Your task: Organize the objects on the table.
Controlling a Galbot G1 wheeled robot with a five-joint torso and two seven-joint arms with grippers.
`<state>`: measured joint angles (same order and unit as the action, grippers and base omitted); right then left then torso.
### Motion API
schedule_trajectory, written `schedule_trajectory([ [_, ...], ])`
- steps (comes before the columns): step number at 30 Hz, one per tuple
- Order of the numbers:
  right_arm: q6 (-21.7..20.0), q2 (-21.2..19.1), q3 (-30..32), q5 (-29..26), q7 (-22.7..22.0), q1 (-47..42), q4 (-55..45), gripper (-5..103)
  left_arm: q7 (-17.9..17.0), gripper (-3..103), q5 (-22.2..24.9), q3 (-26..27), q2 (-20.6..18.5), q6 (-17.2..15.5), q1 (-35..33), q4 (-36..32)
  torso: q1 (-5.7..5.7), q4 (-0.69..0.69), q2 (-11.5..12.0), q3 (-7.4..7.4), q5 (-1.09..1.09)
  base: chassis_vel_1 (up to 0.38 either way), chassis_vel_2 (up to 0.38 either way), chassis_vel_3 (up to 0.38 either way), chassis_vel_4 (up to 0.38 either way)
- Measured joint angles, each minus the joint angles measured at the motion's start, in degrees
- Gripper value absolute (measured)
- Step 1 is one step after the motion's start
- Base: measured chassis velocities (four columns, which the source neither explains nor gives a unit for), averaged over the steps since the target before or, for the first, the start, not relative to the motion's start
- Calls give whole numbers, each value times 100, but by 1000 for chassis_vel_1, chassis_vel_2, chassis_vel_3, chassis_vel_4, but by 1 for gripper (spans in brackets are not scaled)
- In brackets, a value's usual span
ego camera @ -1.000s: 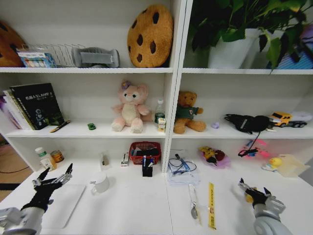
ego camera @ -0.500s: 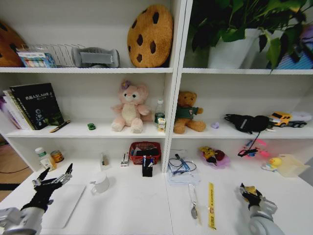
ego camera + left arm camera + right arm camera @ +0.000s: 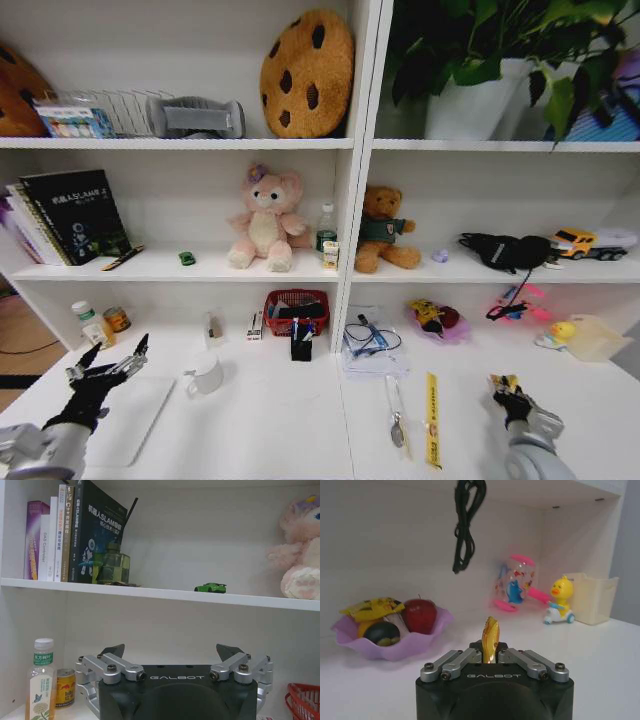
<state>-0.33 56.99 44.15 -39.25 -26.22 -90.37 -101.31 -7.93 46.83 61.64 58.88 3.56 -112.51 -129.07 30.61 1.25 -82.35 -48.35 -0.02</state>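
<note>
my right fingers pinch a thin yellow wrapper upright above bare white surface, my left fingers spread empty.

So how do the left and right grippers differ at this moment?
The left gripper is open with nothing between its fingers; the right gripper is shut on a thin yellow piece. The left gripper hangs over the table's left end, by a flat white tray; the right gripper is low at the right end. Both point toward the shelves.
</note>
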Motion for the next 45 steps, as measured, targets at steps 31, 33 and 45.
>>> schedule_trajectory([
  [31, -137, -471, -2241, 203, 137, 3527, 2186, 39, 0, 100, 0, 0, 0, 0, 0, 0, 0, -1, 1, 0, 2, 0, 0, 0, 0],
  [33, -131, -466, -2103, 247, 134, 3329, 1977, 50, 0, 100, 0, 0, 0, 0, 0, 0, 0, -1, 0, 0, 1, 0, 0, 0, 0],
  [45, 346, -438, -1208, 637, 405, 1100, -226, 93, 0, 100, 0, 0, 0, 0, 0, 0, -1, 0, -1, 1, 0, 0, 0, 0, 0],
])
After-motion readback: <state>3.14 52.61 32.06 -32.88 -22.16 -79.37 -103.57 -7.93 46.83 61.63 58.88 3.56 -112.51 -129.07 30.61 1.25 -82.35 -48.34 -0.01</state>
